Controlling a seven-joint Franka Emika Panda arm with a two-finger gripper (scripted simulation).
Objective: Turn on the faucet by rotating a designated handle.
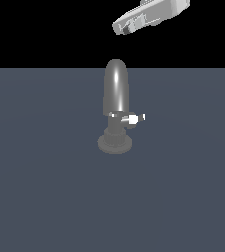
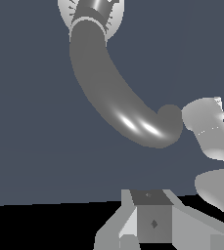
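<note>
The grey glossy faucet (image 1: 116, 106) stands upright on its round ridged base, its arched spout (image 2: 118, 105) catching the light. The small white-and-grey handle (image 1: 133, 118) juts from the neck toward the exterior view's right. My gripper (image 1: 122, 27) hangs high above the faucet, slightly toward the exterior view's right, tilted, touching nothing. In the wrist view its fingers (image 2: 152, 223) sit close together with nothing between them, looking down on the spout and base (image 2: 91, 12). I cannot pick out the handle in the wrist view.
The faucet stands on a flat dark blue-grey floor (image 1: 45, 197) under a black background. A pale grey curved shape (image 2: 211, 132) shows beside the spout tip in the wrist view; what it is I cannot tell.
</note>
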